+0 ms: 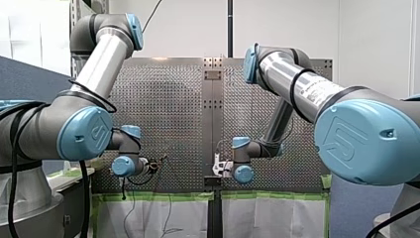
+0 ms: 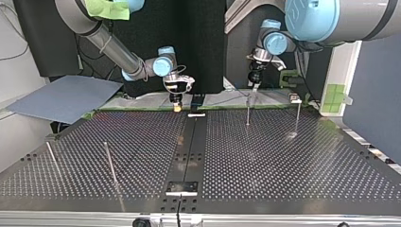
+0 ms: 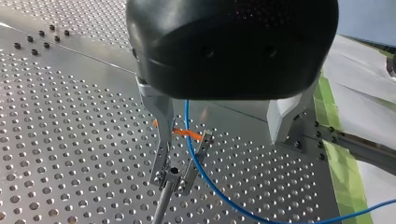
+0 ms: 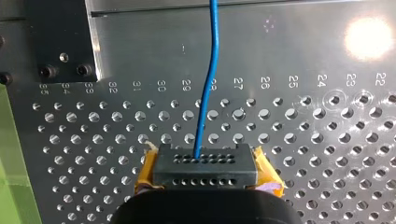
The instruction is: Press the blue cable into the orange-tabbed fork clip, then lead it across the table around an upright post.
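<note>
Blue cable (image 3: 186, 116) looks thin, light and limp: you can't push it, it only follows a pull. It hangs between the wide-spread metal fingers of my left gripper (image 3: 222, 144), near one finger, beside the clip (image 3: 175, 172), seemingly not seated. My right gripper (image 4: 205, 163) pinches a dark block, which the cable runs into, between yellow pads. Take hold close above the clip, keeping slack short.

The blue cable (image 3: 187, 119) passes beside the fork clip beneath the end effector's (image 3: 220, 135) spread fingers (image 3: 280, 119).
</note>
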`<state>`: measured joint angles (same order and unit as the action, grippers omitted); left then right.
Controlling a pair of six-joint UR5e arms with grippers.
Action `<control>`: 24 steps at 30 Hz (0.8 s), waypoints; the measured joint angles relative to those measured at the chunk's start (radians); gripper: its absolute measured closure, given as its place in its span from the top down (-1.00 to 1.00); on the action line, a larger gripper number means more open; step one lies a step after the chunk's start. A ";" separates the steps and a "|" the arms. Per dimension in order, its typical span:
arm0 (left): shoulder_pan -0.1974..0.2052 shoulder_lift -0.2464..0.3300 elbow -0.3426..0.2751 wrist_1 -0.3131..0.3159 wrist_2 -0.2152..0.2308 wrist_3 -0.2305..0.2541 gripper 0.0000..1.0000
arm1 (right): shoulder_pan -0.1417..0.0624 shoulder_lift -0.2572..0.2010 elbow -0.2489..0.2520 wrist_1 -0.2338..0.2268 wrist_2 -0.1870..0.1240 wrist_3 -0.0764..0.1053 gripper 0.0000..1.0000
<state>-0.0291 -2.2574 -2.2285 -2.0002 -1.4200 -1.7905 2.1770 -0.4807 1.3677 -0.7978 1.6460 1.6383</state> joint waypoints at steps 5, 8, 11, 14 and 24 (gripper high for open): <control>-0.002 0.000 0.000 -0.007 -0.018 0.025 1.00 | -0.001 0.001 0.000 0.000 0.000 0.000 -1.00; -0.003 0.000 0.000 -0.012 -0.031 0.042 1.00 | -0.001 0.001 0.000 0.000 -0.001 0.000 -1.00; -0.005 0.000 0.000 -0.018 -0.037 0.056 1.00 | 0.000 0.002 0.000 0.000 -0.002 -0.001 -1.00; -0.008 0.000 0.000 -0.028 -0.037 0.075 1.00 | 0.001 0.002 0.000 0.001 -0.003 -0.001 -1.00; -0.044 0.000 0.000 -0.074 -0.043 0.162 1.00 | 0.002 0.003 0.000 0.005 -0.003 -0.002 -1.00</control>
<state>-0.0734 -2.2571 -2.2285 -2.0737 -1.4627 -1.6290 2.1794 -0.4775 1.3677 -0.7926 1.6430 1.6361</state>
